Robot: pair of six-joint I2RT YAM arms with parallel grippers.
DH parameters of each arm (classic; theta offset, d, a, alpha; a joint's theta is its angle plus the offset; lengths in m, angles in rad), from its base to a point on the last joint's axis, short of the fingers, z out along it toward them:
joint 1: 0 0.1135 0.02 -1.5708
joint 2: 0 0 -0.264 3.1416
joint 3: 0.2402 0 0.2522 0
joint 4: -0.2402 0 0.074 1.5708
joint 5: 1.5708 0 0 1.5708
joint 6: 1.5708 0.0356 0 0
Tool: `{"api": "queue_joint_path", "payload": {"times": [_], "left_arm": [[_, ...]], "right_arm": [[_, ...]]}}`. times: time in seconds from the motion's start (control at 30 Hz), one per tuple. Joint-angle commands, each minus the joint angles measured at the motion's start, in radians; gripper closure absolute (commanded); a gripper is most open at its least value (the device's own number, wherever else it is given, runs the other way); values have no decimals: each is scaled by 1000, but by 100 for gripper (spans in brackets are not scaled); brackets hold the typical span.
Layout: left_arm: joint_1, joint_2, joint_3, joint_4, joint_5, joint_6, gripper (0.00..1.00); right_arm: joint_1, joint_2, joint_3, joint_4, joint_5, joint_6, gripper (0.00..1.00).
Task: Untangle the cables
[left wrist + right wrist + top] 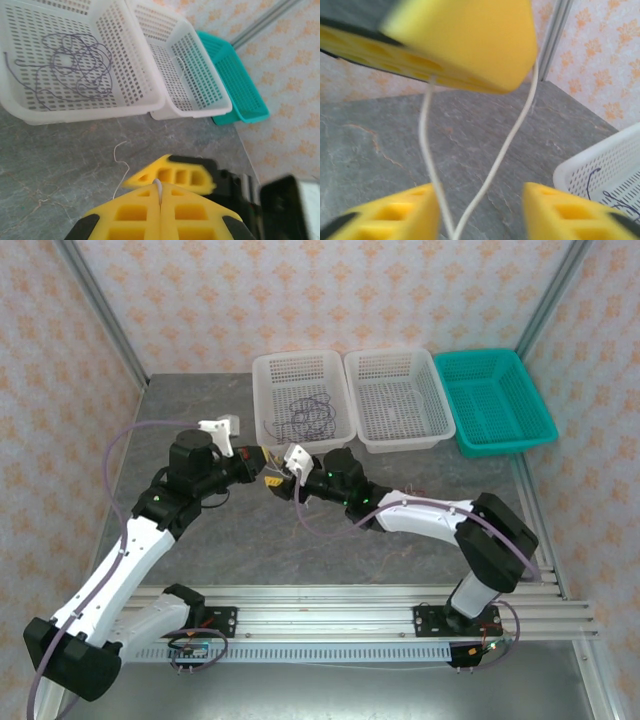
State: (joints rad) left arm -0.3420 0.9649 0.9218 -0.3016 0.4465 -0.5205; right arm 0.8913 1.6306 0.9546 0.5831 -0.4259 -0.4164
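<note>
My left gripper [160, 192] is shut on a thin white cable [120, 167], whose loose end trails onto the grey table. In the right wrist view two strands of that white cable [505, 150] hang down from the left gripper's yellow finger [465, 40] and pass between my right gripper's [480, 215] parted fingers, which stand open around them. From above, the left gripper [262, 468] and the right gripper [282, 483] meet tip to tip in front of the baskets. A dark purple cable [70, 65] lies loosely coiled in the left white basket [268, 390].
A second white basket [436, 415] and a teal basket [535, 420] stand in a row at the back right. Patterned walls and metal frame posts close in the table. Thick lilac cables run along both arms.
</note>
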Motion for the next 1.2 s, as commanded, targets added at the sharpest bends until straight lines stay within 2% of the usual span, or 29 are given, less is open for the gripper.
{"api": "queue_joint_path", "payload": {"times": [0.0, 0.03, 0.07, 0.1, 0.17, 0.2, 0.27, 0.37, 0.47, 0.67, 0.87, 1.0, 1.17], "left_arm": [[-15, -10, 44, 9, 2, 71, 99], [-15, -15, 43, 8, -10, 75, 95], [-15, -25, 38, 15, -23, 79, 81], [-15, -39, 29, 27, -29, 80, 60], [-16, -68, 8, 84, -18, 83, 27], [-17, -87, -7, 125, 9, 89, 16], [-19, -119, -34, 216, 82, 101, 2], [-48, -155, -50, 285, 175, 151, 0], [-97, -158, -21, 243, 229, 224, 0], [-198, -125, 18, 118, 191, 322, 0], [-229, -132, 25, 63, 114, 371, 0], [-229, -141, 28, 39, 82, 382, 0], [-234, -142, 19, 16, 46, 372, 0]], "right_arm": [[1, -21, 33, 47, 10, -13, 100], [0, -32, 35, 32, 8, -5, 100], [-1, -48, 33, 7, 16, 6, 100], [-4, -64, 33, -17, 29, 16, 100], [-21, -95, 29, -51, 59, 49, 100], [-34, -113, 30, -68, 75, 78, 100], [-70, -154, 37, -106, 95, 122, 100], [-136, -219, 74, -171, 130, 166, 100], [-204, -272, 149, -256, 184, 149, 100], [-374, -271, 342, -281, 295, 122, 100], [-510, -128, 607, -342, 347, 112, 100], [-595, 12, 734, -391, 313, 197, 100], [-621, 188, 805, -499, 340, 248, 100]]}}
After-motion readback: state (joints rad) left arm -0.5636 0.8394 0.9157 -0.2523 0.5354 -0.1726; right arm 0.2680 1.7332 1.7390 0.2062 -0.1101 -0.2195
